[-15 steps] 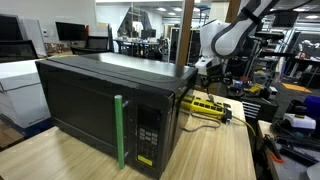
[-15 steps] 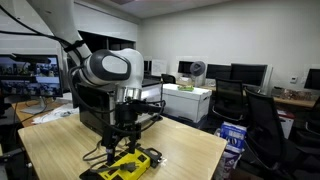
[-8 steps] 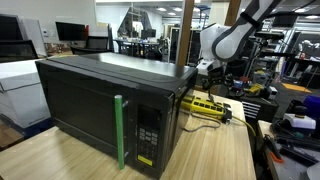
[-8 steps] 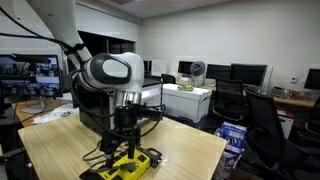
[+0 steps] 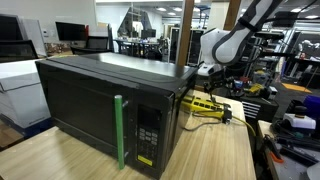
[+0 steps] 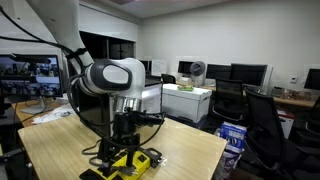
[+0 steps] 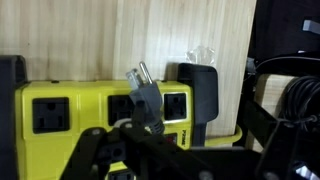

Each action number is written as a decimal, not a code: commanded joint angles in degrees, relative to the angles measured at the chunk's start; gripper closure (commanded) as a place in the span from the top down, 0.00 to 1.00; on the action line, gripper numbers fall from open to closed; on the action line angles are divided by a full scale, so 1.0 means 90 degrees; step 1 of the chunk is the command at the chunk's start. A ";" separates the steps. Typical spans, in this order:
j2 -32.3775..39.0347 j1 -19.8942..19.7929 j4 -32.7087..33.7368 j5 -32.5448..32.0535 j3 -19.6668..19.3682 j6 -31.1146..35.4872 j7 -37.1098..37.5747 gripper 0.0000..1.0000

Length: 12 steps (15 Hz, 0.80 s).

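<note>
spread wide and gripping nothing: claw point(image 7: 165, 152), poised just above yellow power strip point(image 7: 60, 112) on table point(image 7: 160, 35) beside microwave point(image 5: 90, 95). just ahead of claw: black plug point(image 7: 143, 95), prongs slanting up-left across strip's sideways long axis, probably lying loose on it.

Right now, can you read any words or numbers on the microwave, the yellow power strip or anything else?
Hardly any text here can be read.
On the microwave control panel: button marks, too small to read.
On the yellow power strip: a partly readable label in the wrist view, probably "POWER".
On the blue box: pale print, too blurred to read.
On the monitors: one lit screen, the others dark, nothing legible.
</note>
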 commanded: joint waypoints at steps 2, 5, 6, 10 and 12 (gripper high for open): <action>0.0143 0.0015 0.0005 -0.0023 -0.0047 0.0073 0.0163 1.00; 0.0206 0.0029 0.0014 -0.0030 -0.0072 -0.0082 0.0286 1.00; 0.0222 0.0030 0.0019 -0.0023 -0.0074 -0.0143 0.0321 1.00; 0.0220 0.0017 -0.0020 0.0048 -0.0068 -0.0009 0.0591 1.00; 0.0196 0.0001 -0.0039 0.0177 -0.0049 0.0062 0.0821 1.00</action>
